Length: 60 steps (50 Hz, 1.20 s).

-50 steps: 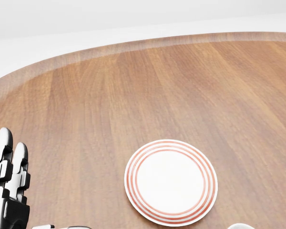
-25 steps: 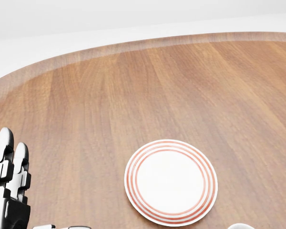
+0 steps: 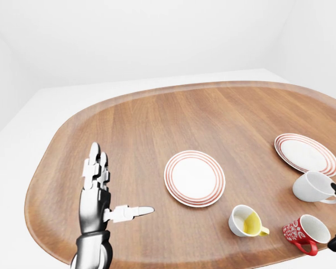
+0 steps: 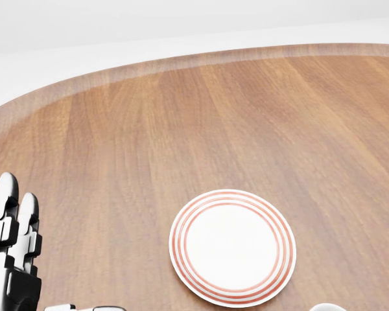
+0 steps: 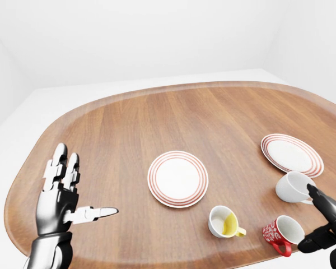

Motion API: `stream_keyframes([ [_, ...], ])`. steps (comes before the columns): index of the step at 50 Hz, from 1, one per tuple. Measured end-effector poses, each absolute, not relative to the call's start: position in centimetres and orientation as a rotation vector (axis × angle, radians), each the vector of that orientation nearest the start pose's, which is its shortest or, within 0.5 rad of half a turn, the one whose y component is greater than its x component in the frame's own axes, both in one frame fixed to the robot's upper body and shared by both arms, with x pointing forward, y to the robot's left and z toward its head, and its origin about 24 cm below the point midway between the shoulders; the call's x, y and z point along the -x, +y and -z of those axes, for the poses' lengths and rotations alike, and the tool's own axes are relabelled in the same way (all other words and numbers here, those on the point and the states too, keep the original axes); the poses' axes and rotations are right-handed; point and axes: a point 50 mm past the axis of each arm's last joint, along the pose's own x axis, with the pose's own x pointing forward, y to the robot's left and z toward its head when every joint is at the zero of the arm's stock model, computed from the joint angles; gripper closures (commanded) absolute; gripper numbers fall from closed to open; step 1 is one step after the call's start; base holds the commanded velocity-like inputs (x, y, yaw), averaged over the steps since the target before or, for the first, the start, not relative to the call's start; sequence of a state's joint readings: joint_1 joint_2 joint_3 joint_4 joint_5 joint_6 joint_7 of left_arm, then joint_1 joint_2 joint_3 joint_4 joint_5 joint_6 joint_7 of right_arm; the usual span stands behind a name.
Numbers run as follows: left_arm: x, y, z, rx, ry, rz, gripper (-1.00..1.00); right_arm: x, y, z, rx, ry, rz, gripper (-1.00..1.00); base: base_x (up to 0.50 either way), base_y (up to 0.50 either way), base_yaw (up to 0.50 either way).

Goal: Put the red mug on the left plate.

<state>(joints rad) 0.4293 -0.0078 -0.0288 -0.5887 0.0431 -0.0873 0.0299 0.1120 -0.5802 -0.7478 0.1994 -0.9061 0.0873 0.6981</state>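
Surface (image 3: 157, 123): rounded wooden top with a raised rim; it carries everything listed below.

Left plate (image 5: 177, 178): white with red rings, lying flat near the middle of the right-eye view, bare.

Right plate (image 5: 292, 154): same pattern, at the right of that view, well apart from the first.

Red mug (image 5: 280, 233): tipped on its side at the lower right of the right-eye view, white inside, mouth turned up and to the right. It is well apart from the left plate.

Yellow-lined mug (image 5: 225, 222): white outside, tilted, between the left plate and the red mug.

White mug (image 5: 292, 187): on its side, just above the red mug.

Your left hand (image 5: 60, 200): fingers straight and spread, thumb pointing right, held over bare wood at the lower left and holding nothing.

Your right hand (image 5: 326, 224): dark, at the lower right corner. Its fingers are spread, one reaching to the white mug, another curled just beside the red mug without closing on it.
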Motion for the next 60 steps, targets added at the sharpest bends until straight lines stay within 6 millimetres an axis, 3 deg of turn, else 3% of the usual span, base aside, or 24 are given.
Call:
stream_keyframes([
  [22,-16.9,16.5,-10.0,-0.058,-0.26,-0.119,-1.0,-16.0,-41.6,-5.1,0.979,0.972,0.097,-1.0,0.0,0.0,0.0],
  [60,-17.2,16.3,-9.9,-0.062,-0.261,-0.113,-1.0,-16.9,-41.7,-4.1,0.94,0.987,0.057,-1.0,0.0,0.0,0.0],
])
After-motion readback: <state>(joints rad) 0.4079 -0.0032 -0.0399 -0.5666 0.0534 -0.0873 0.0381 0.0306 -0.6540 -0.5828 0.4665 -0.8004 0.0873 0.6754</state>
